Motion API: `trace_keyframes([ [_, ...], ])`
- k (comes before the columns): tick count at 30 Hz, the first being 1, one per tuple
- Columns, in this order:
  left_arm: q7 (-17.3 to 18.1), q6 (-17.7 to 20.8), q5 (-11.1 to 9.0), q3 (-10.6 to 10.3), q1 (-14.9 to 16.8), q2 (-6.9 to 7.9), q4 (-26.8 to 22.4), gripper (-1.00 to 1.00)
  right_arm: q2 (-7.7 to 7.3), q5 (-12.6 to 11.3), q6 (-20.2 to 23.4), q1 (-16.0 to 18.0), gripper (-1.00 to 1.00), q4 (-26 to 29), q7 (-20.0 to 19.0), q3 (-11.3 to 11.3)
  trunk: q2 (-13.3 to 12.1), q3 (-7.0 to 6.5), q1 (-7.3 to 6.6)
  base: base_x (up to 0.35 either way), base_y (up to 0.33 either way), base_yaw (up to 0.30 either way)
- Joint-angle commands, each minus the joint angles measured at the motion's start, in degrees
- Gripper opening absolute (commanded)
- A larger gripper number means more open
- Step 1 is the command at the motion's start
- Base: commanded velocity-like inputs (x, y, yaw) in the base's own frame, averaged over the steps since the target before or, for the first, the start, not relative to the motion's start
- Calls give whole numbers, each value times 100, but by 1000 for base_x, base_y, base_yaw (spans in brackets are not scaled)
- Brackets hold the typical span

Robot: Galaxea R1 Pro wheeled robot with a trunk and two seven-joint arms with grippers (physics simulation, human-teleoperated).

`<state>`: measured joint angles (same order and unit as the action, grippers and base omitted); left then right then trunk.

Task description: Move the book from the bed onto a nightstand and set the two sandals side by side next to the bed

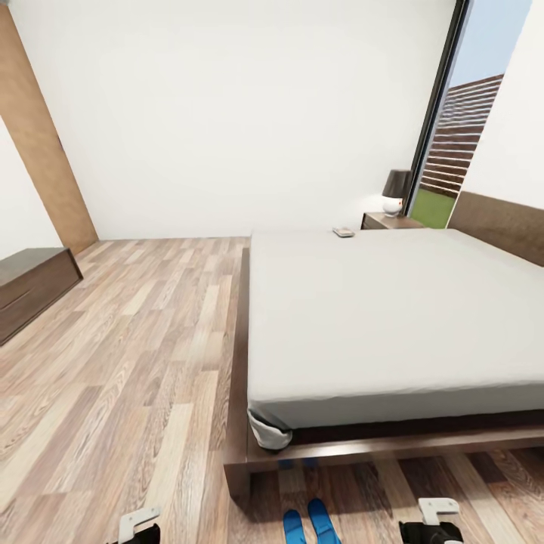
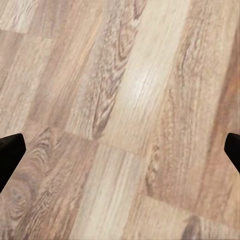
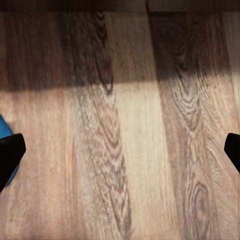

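Observation:
The bed [image 1: 378,317] has an off-white mattress on a dark brown frame and spans the right of the head view. The small book [image 1: 343,232] lies on its far edge, close to the dark nightstand [image 1: 387,221]. Two blue sandals [image 1: 293,526] [image 1: 323,521] lie side by side on the floor just off the bed's near side. My left gripper [image 1: 140,529] [image 2: 120,155] hangs open over bare planks. My right gripper [image 1: 432,525] [image 3: 120,155] is open too, above the floor right of the sandals. A blue sandal edge [image 3: 4,132] shows in the right wrist view.
A lamp [image 1: 395,193] with a dark shade stands on the nightstand. A long low dark cabinet [image 1: 30,287] sits against the left wall. A tall window [image 1: 461,136] is behind the nightstand. Wood-plank floor [image 1: 143,340] stretches along the bed's left side.

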<state>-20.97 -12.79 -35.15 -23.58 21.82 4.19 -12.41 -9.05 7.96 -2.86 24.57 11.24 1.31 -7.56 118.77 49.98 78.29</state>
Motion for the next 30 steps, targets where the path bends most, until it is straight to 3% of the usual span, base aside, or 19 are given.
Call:
trace_keyframes([
  [1,-26,-16,-48,-49,1,0,-3,100,-7,59,-24,4,100,-7,3,-48,-40,-14,-24,0,0,0],
  [30,-22,-22,-45,-50,-11,-36,-2,100,33,52,-30,4,100,-98,0,-29,-1203,-534,-660,0,0,0],
])
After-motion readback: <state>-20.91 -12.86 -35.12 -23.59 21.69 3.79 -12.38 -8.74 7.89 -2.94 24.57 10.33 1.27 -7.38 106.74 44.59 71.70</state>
